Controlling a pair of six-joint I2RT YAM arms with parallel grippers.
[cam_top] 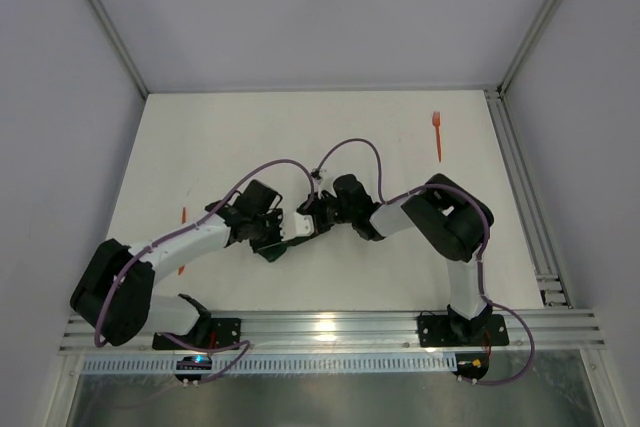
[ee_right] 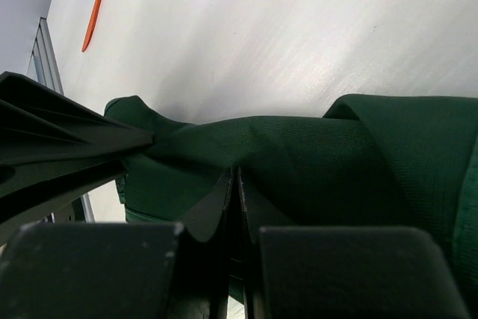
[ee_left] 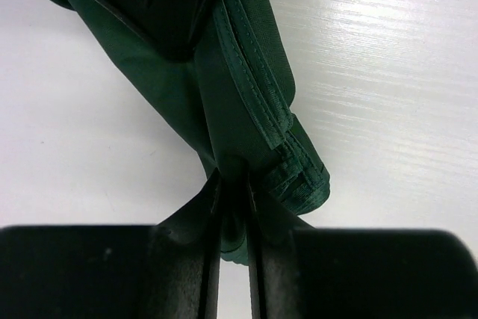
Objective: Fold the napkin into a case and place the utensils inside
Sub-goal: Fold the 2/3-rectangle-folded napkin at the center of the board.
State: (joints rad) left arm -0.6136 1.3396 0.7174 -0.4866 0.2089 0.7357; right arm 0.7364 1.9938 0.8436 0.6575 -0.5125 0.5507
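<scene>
**Green napkin (ee_left: 246, 95), pinched by both grippers, mid-table (cam_top: 300, 127)**

Napkin: dark green, bunched between the two arms.
Left gripper (ee_left: 231, 184): clamped on the cloth beside its hemmed corner.
Right gripper (ee_right: 235, 184): clamped on a fold.
Orange fork (cam_top: 437, 135): far right, well apart.
Second utensil (cam_top: 183, 215): beside the left arm.

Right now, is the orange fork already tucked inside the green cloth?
No, the orange fork lies alone on the white table, well away from the bunched green napkin.
</scene>
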